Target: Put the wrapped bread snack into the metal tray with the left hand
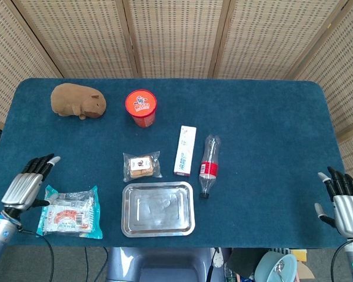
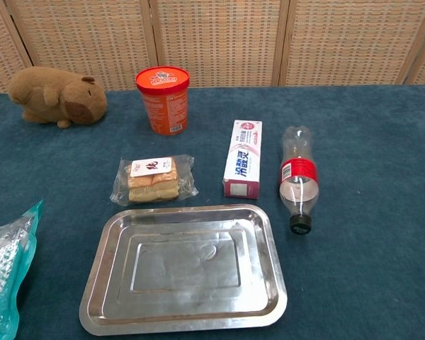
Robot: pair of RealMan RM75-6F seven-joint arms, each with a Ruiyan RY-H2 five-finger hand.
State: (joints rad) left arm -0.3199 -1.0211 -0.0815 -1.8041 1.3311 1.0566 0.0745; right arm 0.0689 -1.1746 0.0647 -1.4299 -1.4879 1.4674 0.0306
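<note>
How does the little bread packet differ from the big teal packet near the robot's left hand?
The bread packet is small and clear, showing pale bread slices; the teal packet is larger, with teal edges and red print. The bread packet lies just behind the metal tray; the teal packet lies left of it, beside the left hand. Both lie flat, untouched.
</note>
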